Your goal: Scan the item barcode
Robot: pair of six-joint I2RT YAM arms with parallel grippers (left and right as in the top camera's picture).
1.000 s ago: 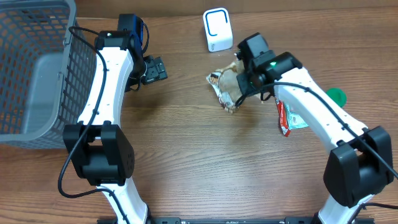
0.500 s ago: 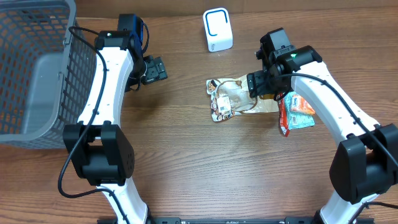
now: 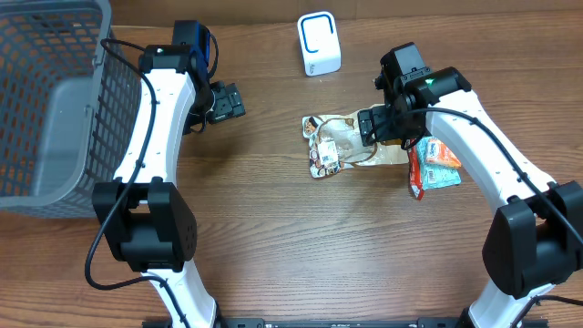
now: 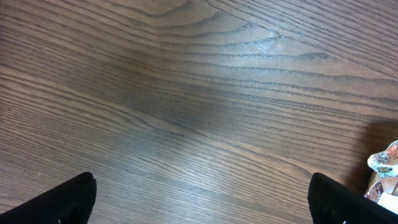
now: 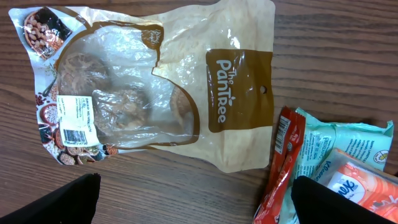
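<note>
R end effector point(image 5: 202, 200) released, spread wide, straight above snack bag point(image 5: 155, 93); L end effector point(image 4: 202, 199) released too.

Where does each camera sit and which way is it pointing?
Overhead: fixed above the table, looking straight down; shows both arms, left gripper, right gripper, basket, white device, snack pouch and packets.
Left wrist: on the left arm, facing down at bare wood; left fingertips in the bottom corners, pouch edge at far right.
Right wrist: on the right arm, facing down on the pouch and packets; right fingertips in the bottom corners.
Shared: the pouch appears in all three views.
</note>
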